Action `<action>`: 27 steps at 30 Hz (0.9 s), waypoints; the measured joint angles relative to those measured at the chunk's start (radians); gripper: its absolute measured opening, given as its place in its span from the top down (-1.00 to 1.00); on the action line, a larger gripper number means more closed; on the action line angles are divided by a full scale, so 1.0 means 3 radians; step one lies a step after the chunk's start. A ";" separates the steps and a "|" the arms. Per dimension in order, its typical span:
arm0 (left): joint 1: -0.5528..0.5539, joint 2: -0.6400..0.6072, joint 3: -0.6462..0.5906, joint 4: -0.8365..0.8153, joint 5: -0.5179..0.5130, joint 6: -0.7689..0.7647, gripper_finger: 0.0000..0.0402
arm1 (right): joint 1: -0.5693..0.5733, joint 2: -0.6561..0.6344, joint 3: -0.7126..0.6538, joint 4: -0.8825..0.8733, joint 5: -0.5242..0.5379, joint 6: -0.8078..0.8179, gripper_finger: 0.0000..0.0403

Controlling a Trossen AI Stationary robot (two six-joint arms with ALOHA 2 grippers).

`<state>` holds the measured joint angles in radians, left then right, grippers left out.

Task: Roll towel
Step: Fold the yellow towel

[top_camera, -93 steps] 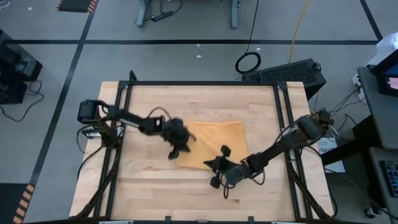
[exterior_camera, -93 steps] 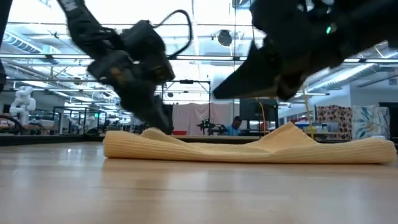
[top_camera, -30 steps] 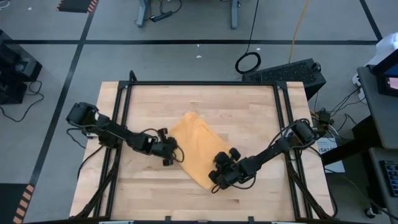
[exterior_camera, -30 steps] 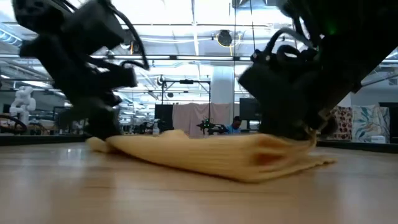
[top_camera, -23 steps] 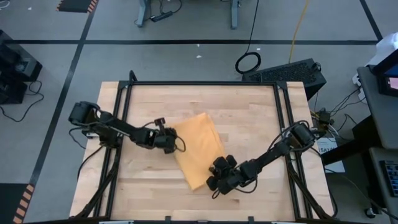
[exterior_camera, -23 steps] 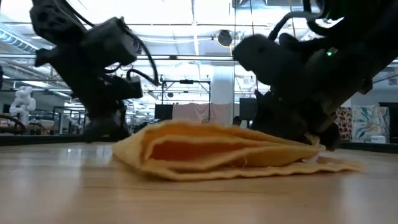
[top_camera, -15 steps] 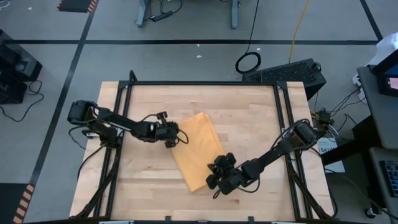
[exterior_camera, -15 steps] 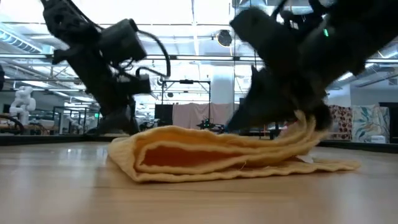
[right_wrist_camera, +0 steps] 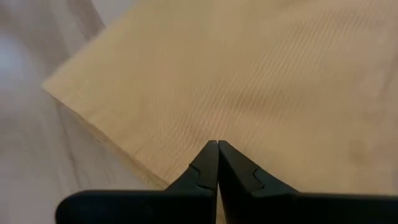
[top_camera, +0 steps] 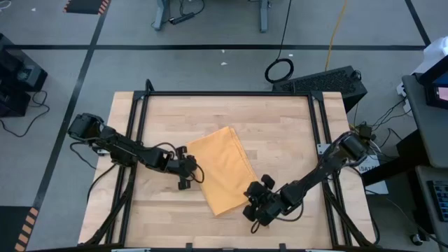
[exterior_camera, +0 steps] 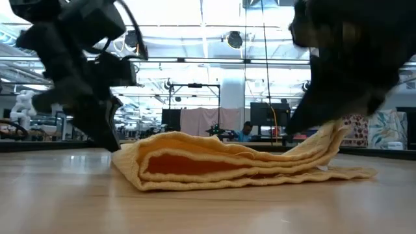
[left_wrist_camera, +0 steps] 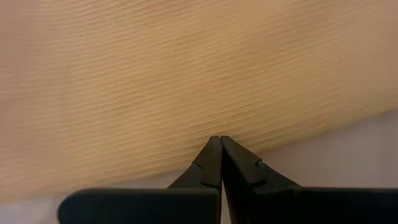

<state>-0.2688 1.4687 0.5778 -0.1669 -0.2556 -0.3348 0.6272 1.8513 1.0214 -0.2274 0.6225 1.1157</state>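
Left claw [top_camera: 187,176] pinched shut at folded yellow towel's [top_camera: 218,170] left edge; right claw [top_camera: 256,207] shut beside its near corner, seemingly lifting layers. Towel mid-table [top_camera: 287,126], likely positioned for rolling.

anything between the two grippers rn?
Only the towel, folded flat on the table. In the high view, the left gripper sits at its left edge and the right gripper at its near-right corner.

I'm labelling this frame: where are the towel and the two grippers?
towel [top_camera: 218,168]: high view, middle of its folded top.
left gripper [top_camera: 190,179]: high view, tip at towel's edge.
right gripper [top_camera: 250,199]: high view, tip at towel's corner.
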 joint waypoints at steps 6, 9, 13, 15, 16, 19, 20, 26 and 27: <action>0.0093 0.0117 -0.0079 -0.0012 -0.0802 0.0203 0.97 | 0.0043 0.0443 0.0000 0.0505 0.0043 0.0343 1.00; 0.0263 0.0193 -0.0075 0.0072 -0.1033 0.0486 0.97 | 0.0039 0.0608 0.0004 0.1030 0.0047 0.0301 1.00; 0.0594 0.0257 -0.0074 0.0456 -0.1102 0.1037 0.97 | 0.0003 0.0726 0.0003 0.1503 0.0052 0.0177 1.00; 0.0784 0.0255 -0.0078 0.0715 -0.1096 0.1357 0.97 | -0.0013 0.0729 0.0003 0.1593 0.0039 0.0157 1.00; 0.0885 0.0256 -0.0074 0.0878 -0.1077 0.1504 0.97 | -0.0028 0.0724 0.0003 0.1623 0.0023 0.0156 1.00; 0.1115 0.0202 -0.0021 0.1088 -0.1048 0.1767 0.97 | -0.0067 0.0688 0.0001 0.1632 0.0008 0.0152 1.00; 0.1156 0.0148 0.0028 0.1078 -0.0981 0.1777 0.97 | -0.0084 0.0672 0.0001 0.1631 0.0001 0.0118 1.00; 0.0987 -0.0321 0.0222 0.0649 -0.0186 0.1126 0.97 | -0.0104 0.0343 0.0003 0.1328 -0.0285 -0.0199 1.00; 0.0915 -0.0389 0.0222 0.0563 -0.0063 0.0949 0.97 | -0.0102 0.0271 0.0003 0.1268 -0.0325 -0.0304 1.00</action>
<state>0.0055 1.3519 0.6445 0.0020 -0.2743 -0.0501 0.5966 1.9326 1.0222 0.1530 0.5249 1.0246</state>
